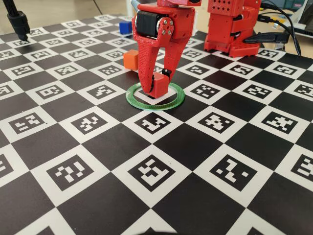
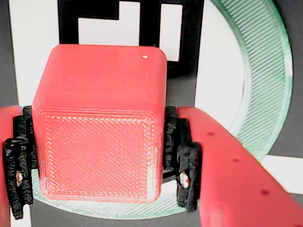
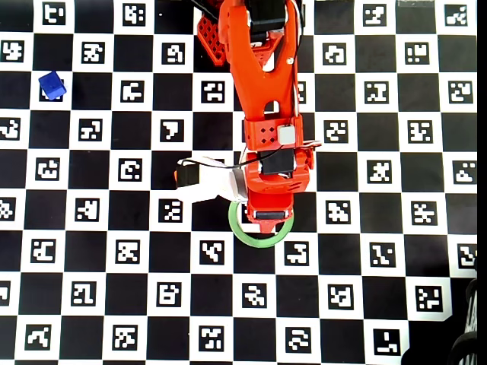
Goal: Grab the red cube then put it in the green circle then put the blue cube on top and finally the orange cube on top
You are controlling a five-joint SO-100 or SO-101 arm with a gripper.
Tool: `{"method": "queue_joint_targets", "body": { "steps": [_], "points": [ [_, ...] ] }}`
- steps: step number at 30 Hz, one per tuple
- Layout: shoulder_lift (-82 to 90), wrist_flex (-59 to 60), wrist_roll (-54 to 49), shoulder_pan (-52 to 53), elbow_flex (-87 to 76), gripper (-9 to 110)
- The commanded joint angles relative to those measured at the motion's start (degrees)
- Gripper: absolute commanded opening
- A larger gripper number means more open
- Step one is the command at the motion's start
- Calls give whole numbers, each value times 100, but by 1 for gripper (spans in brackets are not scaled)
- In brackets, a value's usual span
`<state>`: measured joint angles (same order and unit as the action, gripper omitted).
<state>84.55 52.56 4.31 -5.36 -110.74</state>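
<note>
My gripper (image 1: 157, 86) is shut on the red cube (image 1: 161, 84), with a black pad pressed on each side of it. The wrist view shows the red cube (image 2: 102, 127) between the pads (image 2: 183, 161), low inside the green circle (image 2: 267, 94). I cannot tell if the cube touches the board. The green circle (image 1: 146, 104) lies on a white square and also shows in the overhead view (image 3: 247, 236), where the arm hides the red cube. The orange cube (image 1: 130, 59) sits behind and left of the ring. The blue cube (image 1: 125, 27) is farther back; in the overhead view (image 3: 52, 84) it is at the far left.
The board (image 1: 98, 147) is a black and white checker mat with printed markers. The red arm base (image 1: 230, 27) stands at the back right, with cables (image 1: 288, 24) beside it. A black stand (image 1: 18, 24) is at the back left.
</note>
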Motion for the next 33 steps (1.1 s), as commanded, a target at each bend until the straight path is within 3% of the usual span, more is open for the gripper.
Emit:
{"method": "queue_joint_targets", "body": {
  "steps": [1,33],
  "points": [
    [158,-97,-44,-97,26,5],
    [105,-70,-105,-105,26,9]
  ]
}}
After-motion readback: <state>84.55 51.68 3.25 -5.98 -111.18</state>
